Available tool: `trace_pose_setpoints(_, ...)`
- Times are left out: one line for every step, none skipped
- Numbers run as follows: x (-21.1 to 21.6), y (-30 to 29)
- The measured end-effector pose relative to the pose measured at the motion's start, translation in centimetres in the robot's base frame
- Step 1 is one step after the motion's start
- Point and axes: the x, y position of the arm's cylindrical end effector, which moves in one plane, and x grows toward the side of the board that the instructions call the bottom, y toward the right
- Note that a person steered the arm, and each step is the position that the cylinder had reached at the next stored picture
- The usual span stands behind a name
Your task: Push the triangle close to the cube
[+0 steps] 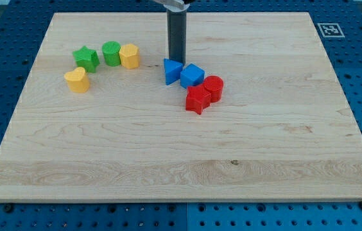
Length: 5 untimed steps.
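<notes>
While the dark rod comes down from the top edge of the frame, its upper part is cut off there, and my tip [176, 61] ends on the pale wooden worktop [181, 167] just above the small blue triangle block [172, 71], touching it or nearly so; the contact itself is too fine to make out. No pincer is fitted to this arm, so nothing is held or gripped: the rod is bare.

Slightly above and left of the frame's centre, the blue triangle block shows a flat top face and darker side faces, with one corner pointing toward the bottom of the frame. Its right side is touching, or just beside, the blue cube block [192, 76], which sits turned so that a corner faces the viewer. Whether a gap remains between the two is hard to tell.

Just below and right of the cube are a red star-like block [198, 100] and a red cylinder block [213, 87], pressed close together.

At the upper left of the worktop sit a green star block [86, 59], a green rounded block [111, 53] and a yellow hexagonal block [129, 56] in a short row, with a yellow heart-like block [77, 80] below them. A black-and-white marker tag [329, 29] is at the worktop's upper right corner.
</notes>
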Motion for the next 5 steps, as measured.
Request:
trace_pose_setpoints(2.0,0.0)
trace_pose_setpoints(2.1,-1.6)
trace_pose_setpoints(2.1,-4.0)
trace_pose_setpoints(2.1,-5.8)
trace_pose_setpoints(2.1,-6.2)
